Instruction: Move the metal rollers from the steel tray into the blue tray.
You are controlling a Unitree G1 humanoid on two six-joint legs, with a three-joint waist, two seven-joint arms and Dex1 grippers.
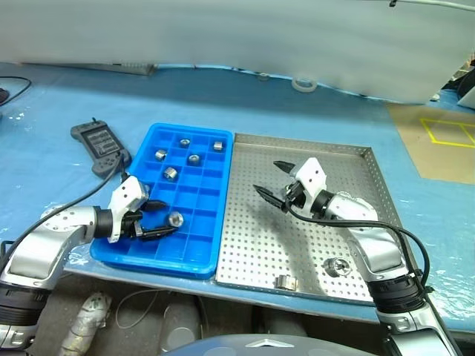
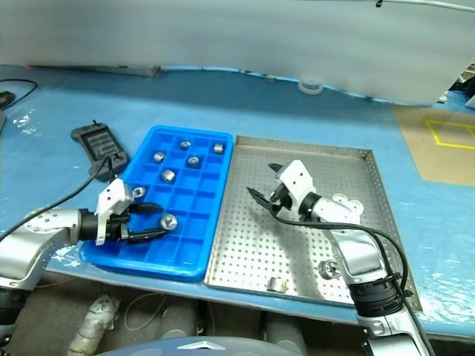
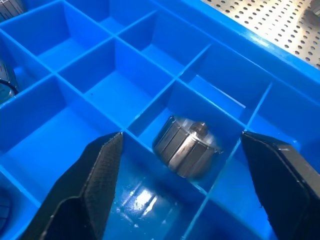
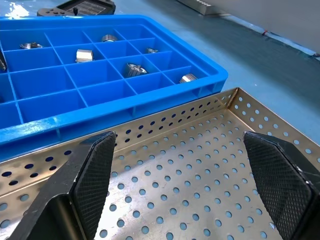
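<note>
Just ahead of the left gripper's spread fingers, 1 roller lies in the blue tray.

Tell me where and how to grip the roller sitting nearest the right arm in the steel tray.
Grip that roller across its round outer wall, coming straight down from above. It appears to stand on end on the steel tray's perforated floor, hollow centre up, with open floor on all sides. The right claw is open and, as far as can be judged, wide enough to straddle it.
</note>
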